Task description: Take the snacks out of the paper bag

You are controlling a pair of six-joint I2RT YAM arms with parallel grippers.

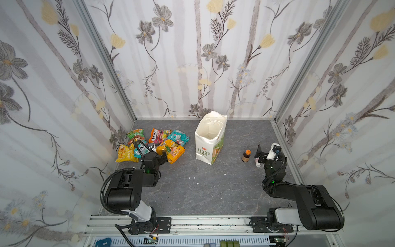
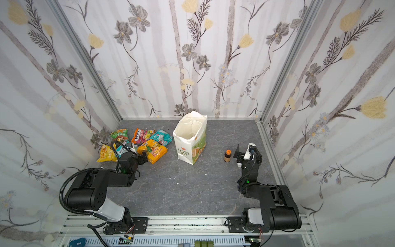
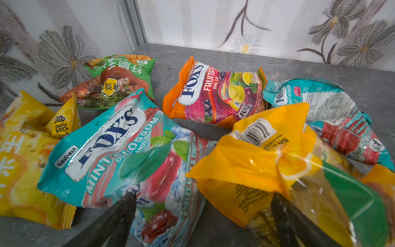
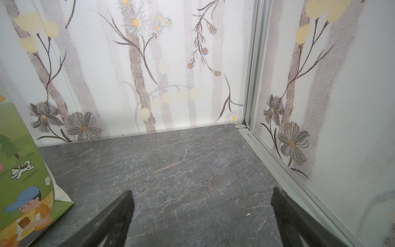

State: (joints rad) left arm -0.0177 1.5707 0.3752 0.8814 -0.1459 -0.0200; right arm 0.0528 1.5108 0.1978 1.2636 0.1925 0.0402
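The white paper bag [image 1: 210,142] [image 2: 190,142] stands upright at the back middle, and only white paper shows through its open mouth. Several snacks [image 1: 154,145] [image 2: 136,145] lie in a pile on the table left of it. My left gripper [image 1: 161,156] [image 3: 203,198] hovers open over the pile's near edge, one finger by a teal FOX'S packet [image 3: 119,145] and the other by an orange-yellow packet [image 3: 256,158], gripping neither. My right gripper [image 1: 258,156] [image 4: 203,192] is open over bare table right of the bag [image 4: 23,181].
A small brown bottle [image 1: 246,156] [image 2: 227,156] with an orange cap stands between the bag and the right gripper. A tiny white-and-pink container [image 1: 257,163] lies under that gripper. Wallpapered walls close three sides. White crumbs dot the grey table [image 1: 203,192].
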